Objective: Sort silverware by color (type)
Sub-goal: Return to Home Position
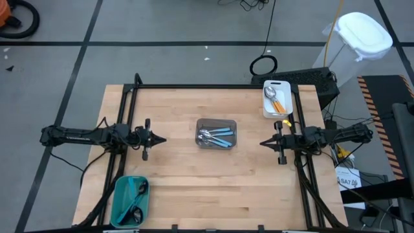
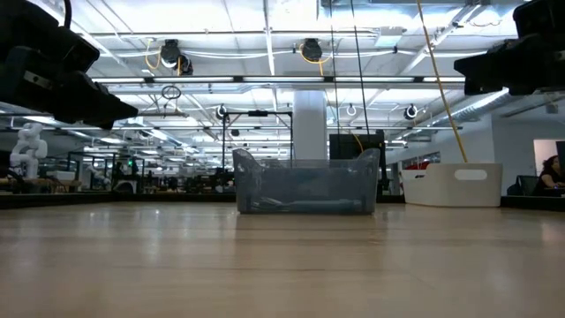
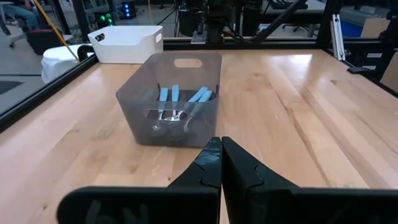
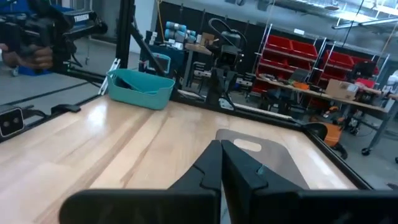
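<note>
The left arm lies low over the left edge of the wooden table (image 1: 194, 188), and the left gripper (image 1: 163, 140) points toward the centre, its jaws pressed together and empty, as the left wrist view shows (image 3: 221, 140). At the near left corner sits a teal bin (image 1: 116, 194). It holds a few spoons (image 1: 137, 193) with light-blue handles. Their bowls look dark, though from above they are hard to make out.

In the middle of the table stands a translucent grey bin (image 1: 217, 121), between the two grippers and well apart from both. Inside it lie silver spoons with light-blue handles (image 1: 217, 136), bowls toward the left arm and handles toward the right. The left wrist camera sees them through the bin's wall (image 3: 174, 102).

The right gripper (image 1: 262, 143) points inward from the right edge, and its jaws are likewise closed on nothing (image 4: 221, 143). Beyond it, at the far right corner, a white bin (image 1: 278, 82) holds orange-handled spoons (image 1: 277, 102) with silver bowls.
</note>
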You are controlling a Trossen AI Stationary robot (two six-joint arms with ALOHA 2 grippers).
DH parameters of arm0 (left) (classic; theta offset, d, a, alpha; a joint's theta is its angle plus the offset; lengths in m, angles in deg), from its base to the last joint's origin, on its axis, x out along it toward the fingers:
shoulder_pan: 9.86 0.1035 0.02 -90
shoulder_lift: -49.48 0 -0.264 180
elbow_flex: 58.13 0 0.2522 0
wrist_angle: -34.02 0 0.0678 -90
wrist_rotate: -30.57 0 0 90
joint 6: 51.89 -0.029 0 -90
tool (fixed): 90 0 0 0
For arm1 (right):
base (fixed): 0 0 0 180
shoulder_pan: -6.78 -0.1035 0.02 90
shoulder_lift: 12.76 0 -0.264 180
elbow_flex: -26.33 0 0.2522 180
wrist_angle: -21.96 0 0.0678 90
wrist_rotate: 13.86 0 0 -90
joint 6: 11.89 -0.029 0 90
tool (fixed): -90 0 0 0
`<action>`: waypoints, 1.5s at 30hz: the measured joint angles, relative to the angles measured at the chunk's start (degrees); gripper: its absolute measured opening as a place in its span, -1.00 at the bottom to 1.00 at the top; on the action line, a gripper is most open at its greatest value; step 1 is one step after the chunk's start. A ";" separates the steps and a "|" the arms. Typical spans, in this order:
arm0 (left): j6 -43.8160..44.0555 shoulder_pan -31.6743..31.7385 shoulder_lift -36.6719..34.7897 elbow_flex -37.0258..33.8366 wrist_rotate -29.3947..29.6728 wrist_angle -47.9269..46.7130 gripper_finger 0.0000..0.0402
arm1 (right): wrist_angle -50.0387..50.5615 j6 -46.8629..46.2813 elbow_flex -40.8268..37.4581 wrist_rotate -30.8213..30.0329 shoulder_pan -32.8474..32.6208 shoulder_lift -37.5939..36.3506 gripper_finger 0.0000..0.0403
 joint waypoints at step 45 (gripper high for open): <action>-5.98 0.35 -12.76 -0.22 -3.70 0.74 -1.00 | -3.62 -0.97 0.00 -0.52 0.02 0.15 -1.00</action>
